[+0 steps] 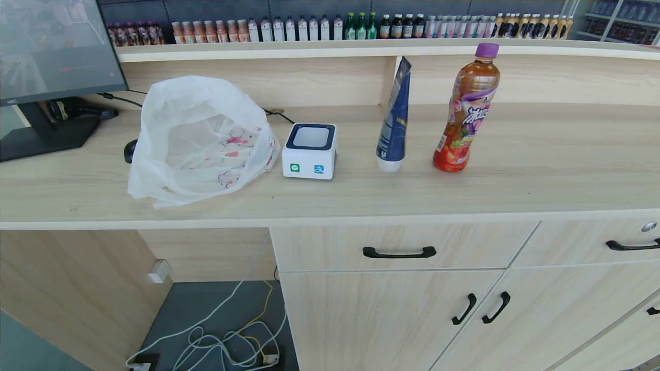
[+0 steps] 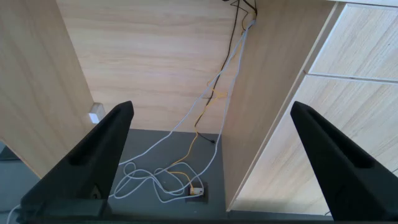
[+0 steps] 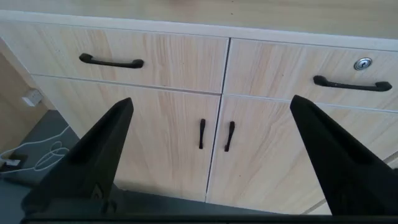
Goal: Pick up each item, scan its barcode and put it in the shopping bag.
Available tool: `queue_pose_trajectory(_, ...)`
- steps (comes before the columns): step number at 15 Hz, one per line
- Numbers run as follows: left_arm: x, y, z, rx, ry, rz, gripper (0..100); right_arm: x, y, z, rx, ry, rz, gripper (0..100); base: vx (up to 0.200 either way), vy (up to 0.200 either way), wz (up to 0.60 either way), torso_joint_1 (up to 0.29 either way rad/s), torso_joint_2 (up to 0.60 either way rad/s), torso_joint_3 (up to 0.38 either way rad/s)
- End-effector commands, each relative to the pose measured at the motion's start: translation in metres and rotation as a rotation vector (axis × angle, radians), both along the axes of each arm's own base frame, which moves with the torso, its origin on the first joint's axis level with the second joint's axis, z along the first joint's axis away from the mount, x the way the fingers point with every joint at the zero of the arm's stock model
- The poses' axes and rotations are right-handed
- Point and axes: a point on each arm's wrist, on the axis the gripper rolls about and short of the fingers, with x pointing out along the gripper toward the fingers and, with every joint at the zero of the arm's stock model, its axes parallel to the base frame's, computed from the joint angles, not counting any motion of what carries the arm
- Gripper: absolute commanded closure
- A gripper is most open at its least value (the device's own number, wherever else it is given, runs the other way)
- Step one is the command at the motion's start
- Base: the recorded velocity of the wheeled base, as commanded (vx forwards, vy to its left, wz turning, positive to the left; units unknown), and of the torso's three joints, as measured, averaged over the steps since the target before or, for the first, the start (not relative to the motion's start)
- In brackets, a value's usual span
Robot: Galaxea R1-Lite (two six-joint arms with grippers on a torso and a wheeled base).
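Head view: bottle (image 1: 466,111), tube (image 1: 394,118) upright near scanner (image 1: 310,150), presumably for easy grasping; bag (image 1: 206,100) gaping. Left claw (image 2: 211,111), right claw (image 3: 211,102) wide-open, empty.

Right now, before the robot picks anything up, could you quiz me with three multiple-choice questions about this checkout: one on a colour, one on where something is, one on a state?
1. The cap of the bottle is:
A. purple
B. green
C. white

2. Between the shopping bag and the blue tube stands:
A. the bottle
B. the scanner
C. a monitor

3. The left gripper is:
A. shut on the tube
B. open, holding nothing
C. shut on the bag

Answers:
1. A, the cap on top is plainly purple.
2. B, the white scanner box sits between the two.
3. B, it stands wide open with nothing in it.
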Motion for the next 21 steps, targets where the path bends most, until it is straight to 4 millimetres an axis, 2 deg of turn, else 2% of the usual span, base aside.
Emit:
queue_pose_trajectory(1,0.000,0.000,0.000,-0.001,0.000,-0.001,0,0.028,0.001,0.019,-0.019,0.064,0.037,0,0.000,0.000,0.00,0.000,0.00,0.000)
queue_pose_trajectory(7,0.000,0.000,0.000,-0.001,0.000,0.001,0,0.086,0.012,0.050,-0.040,0.050,0.163,0,0.000,0.000,0.00,0.000,0.00,0.000)
queue_pose_trajectory(8,0.000,0.000,0.000,-0.001,0.000,-0.001,0,0.116,0.021,0.063,-0.031,0.036,0.206,0,0.000,0.000,0.00,0.000,0.00,0.000)
queue_pose_trajectory(9,0.000,0.000,0.000,-0.001,0.000,0.001,0,0.130,0.026,0.068,-0.019,0.026,0.223,0,0.000,0.000,0.00,0.000,0.00,0.000)
queue_pose_trajectory(11,0.000,0.000,0.000,-0.001,0.001,0.001,0,0.176,0.038,0.080,0.007,-0.044,0.232,0,0.000,0.000,0.00,0.000,0.00,0.000)
queue_pose_trajectory(13,0.000,0.000,0.000,-0.001,0.000,0.001,0,0.204,0.046,0.081,0.012,-0.104,0.242,0,0.000,0.000,0.00,0.000,0.00,0.000)
queue_pose_trajectory(17,0.000,0.000,0.000,-0.001,0.000,0.001,0,0.214,0.069,0.076,0.019,-0.108,0.330,0,0.000,0.000,0.00,0.000,0.00,0.000)
queue_pose_trajectory(21,0.000,0.000,0.000,-0.001,0.000,0.001,0,0.224,0.103,0.075,0.017,-0.110,0.392,0,0.000,0.000,0.00,0.000,0.00,0.000)
